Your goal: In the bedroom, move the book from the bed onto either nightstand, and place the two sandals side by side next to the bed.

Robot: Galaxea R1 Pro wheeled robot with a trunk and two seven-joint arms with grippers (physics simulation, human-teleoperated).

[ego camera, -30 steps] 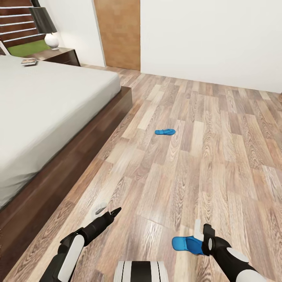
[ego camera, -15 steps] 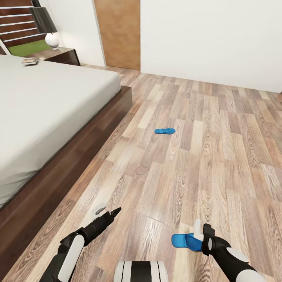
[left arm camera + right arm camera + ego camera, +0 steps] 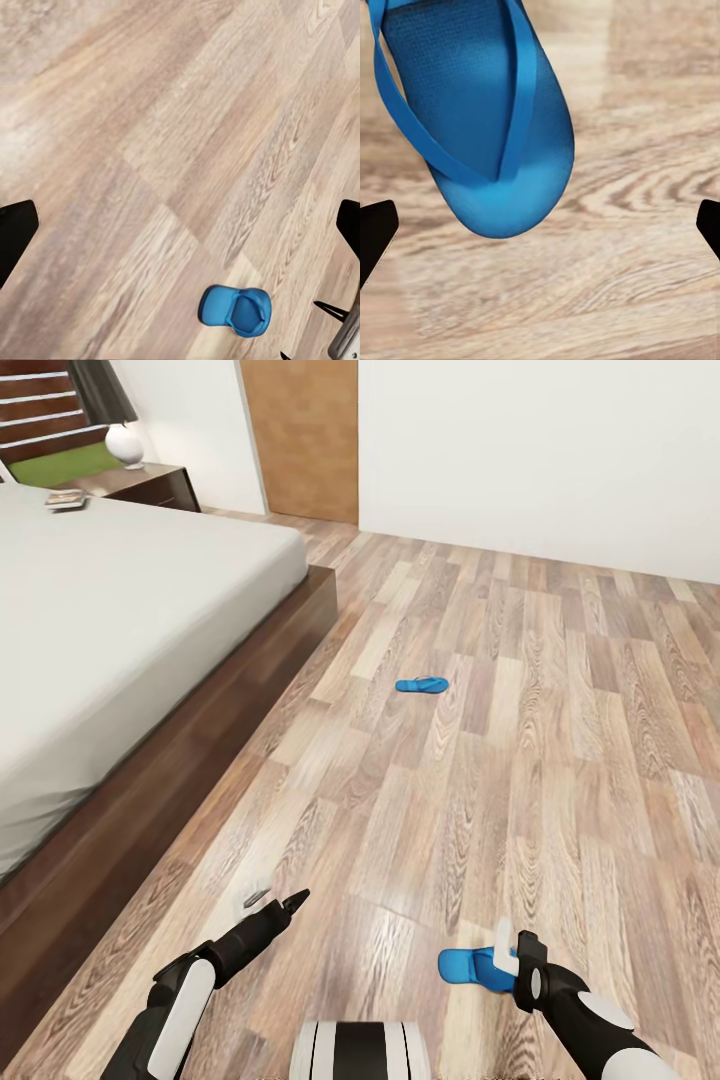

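One blue sandal (image 3: 421, 684) lies on the wood floor out from the bed's corner. The other blue sandal (image 3: 465, 965) (image 3: 472, 97) (image 3: 234, 311) lies close in front of me, its far end hidden behind my right gripper (image 3: 515, 950) (image 3: 540, 236). That gripper is open, its fingertips spread wide, and the sandal's rounded end shows just ahead of them, strap side up. My left gripper (image 3: 278, 900) (image 3: 180, 232) is open over bare floor. The book (image 3: 65, 500) lies on the grey bed (image 3: 120, 620) at its far edge, beside the nightstand (image 3: 155, 485).
A white lamp (image 3: 125, 445) with a dark shade stands on the nightstand. A wooden door (image 3: 300, 440) is set in the white far wall. The bed's dark frame (image 3: 200, 760) runs along my left. Wood floor stretches ahead and to the right.
The whole picture has shifted up a little, so the camera moved. Both arms keep their places in it. The near sandal sits slightly higher against my right gripper.
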